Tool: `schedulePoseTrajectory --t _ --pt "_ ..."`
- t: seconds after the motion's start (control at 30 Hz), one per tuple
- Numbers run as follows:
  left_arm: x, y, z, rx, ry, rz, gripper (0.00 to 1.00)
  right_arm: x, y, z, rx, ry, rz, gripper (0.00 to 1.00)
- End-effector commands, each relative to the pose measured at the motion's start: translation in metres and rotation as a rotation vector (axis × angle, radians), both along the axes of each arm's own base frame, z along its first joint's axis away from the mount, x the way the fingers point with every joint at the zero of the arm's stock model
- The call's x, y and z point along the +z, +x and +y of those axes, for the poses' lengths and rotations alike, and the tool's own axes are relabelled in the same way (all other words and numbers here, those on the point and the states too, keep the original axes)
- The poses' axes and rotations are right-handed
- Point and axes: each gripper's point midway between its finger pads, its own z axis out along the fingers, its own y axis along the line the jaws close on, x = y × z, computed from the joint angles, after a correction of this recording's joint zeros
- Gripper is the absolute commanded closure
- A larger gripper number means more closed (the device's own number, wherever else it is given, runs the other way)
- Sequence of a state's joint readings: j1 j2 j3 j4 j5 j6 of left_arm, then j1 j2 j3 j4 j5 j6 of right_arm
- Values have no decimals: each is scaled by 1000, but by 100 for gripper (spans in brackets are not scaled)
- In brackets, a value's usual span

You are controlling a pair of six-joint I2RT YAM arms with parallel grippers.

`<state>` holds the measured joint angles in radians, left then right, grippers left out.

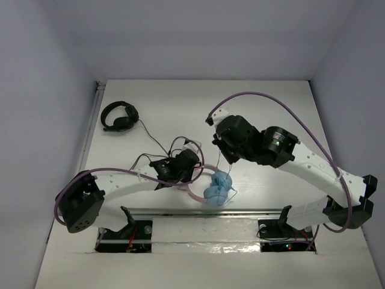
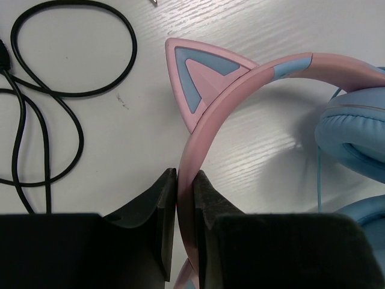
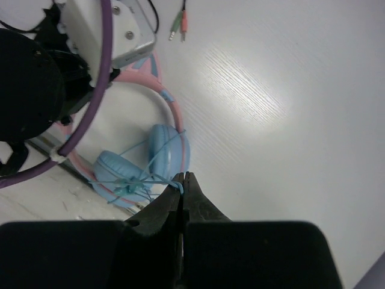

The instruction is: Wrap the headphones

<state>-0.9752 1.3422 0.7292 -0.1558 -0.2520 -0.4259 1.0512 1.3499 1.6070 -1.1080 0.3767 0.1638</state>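
The headphones (image 1: 216,188) lie at the near middle of the table, light blue earcups together, pink headband (image 1: 194,191) arching left. My left gripper (image 1: 191,171) is shut on the headband; in the left wrist view its jaws (image 2: 185,177) pinch the pink band (image 2: 240,78) just below a cat ear (image 2: 198,72), with an earcup (image 2: 355,138) at the right. My right gripper (image 1: 227,161) is above the earcups, shut on the thin light blue cable (image 3: 144,179). In the right wrist view its tips (image 3: 182,180) pinch the cable, which crosses over the earcups (image 3: 168,150).
Black headphones (image 1: 119,115) lie at the far left, their thin black cable (image 1: 153,139) running towards my left gripper and looping beside it (image 2: 78,90). Pink and green plugs (image 3: 177,27) lie on the table. A metal rail (image 1: 240,212) runs along the near edge.
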Motion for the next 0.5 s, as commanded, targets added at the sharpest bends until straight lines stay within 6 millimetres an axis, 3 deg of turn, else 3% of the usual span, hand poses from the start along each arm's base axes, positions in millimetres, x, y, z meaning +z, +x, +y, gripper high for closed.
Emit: schedulePoseTrajectory --t 0.0,0.13,0.3,0.37,0.4,0.47 --pt "23 6 -7 3 -34 -43 100 19 12 -23 -84 -44 -90 100" --pt "30 8 -7 3 -37 -56 100 46 30 -40 -212 -35 -212 100" --pt "45 -2 -28 -94 -148 -50 100 66 47 -48 -317 37 -332 100" --pt "47 -3 -31 -123 -159 -54 100 56 56 -57 -371 16 -366 100" --pt "47 -6 -36 -147 -181 -44 100 64 60 -52 -382 74 -395 100" --pt "46 -10 -42 -177 -200 -29 100 52 73 -66 -440 47 -430 100"
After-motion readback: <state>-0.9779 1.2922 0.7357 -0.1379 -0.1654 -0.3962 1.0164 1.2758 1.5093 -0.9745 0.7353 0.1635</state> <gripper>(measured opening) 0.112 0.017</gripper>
